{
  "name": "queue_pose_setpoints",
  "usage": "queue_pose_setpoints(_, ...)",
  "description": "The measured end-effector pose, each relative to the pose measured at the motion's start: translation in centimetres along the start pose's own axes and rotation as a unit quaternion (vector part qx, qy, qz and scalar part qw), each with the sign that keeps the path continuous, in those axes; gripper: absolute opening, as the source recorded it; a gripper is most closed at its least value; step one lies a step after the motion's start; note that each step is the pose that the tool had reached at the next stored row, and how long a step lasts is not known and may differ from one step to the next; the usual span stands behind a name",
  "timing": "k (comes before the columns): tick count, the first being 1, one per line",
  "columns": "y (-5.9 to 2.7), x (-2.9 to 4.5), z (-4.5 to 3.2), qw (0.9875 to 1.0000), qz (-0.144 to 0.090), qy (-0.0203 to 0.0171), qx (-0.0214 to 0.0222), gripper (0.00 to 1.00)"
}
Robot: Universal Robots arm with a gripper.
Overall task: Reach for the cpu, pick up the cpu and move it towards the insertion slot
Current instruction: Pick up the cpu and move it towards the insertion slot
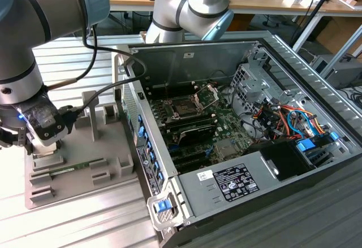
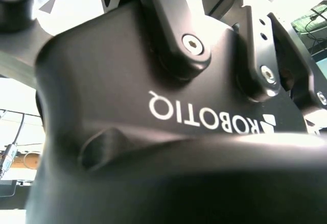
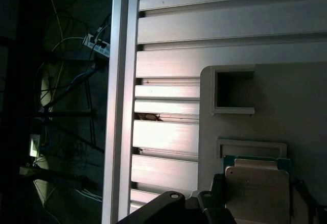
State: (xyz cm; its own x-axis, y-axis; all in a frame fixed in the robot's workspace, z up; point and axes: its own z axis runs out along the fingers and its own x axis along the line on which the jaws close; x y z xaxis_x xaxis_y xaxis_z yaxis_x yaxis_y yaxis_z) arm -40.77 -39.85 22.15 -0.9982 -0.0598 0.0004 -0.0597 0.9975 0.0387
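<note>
Exterior view: 2 arms, the left one with elbow high, forearm dropping steeply so the wrist points down at the grey fixture. The gripper hangs low over the fixture's end farthest from the open computer case. A green memory stick lies in a groove of the fixture, beside the gripper. The insertion slot sits well apart from the fixture, inside the case, frame lifted, nothing seated in it.

Second wrist view: the gripper's black housing and 2 bolted links, seen close. Cannot tell from here whether it is spread or pinching.

First wrist view: the cpu, silvery top up, green edge showing, rests at the fixture just beside a square empty pocket. Dark gripper parts sit right at the cpu's edge. Contact cannot be told.

Judgement: reach finished, pickup in hand, transfer not begun. The pickup calls for a square, level hold on the cpu's edges and a straight rise clear of the fixture.
</note>
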Motion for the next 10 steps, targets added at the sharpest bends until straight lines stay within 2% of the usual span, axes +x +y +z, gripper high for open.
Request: queue_pose_setpoints(10,0.01,0.00,-0.35,1.0000,0.000,0.0000,-0.0002,0.55)
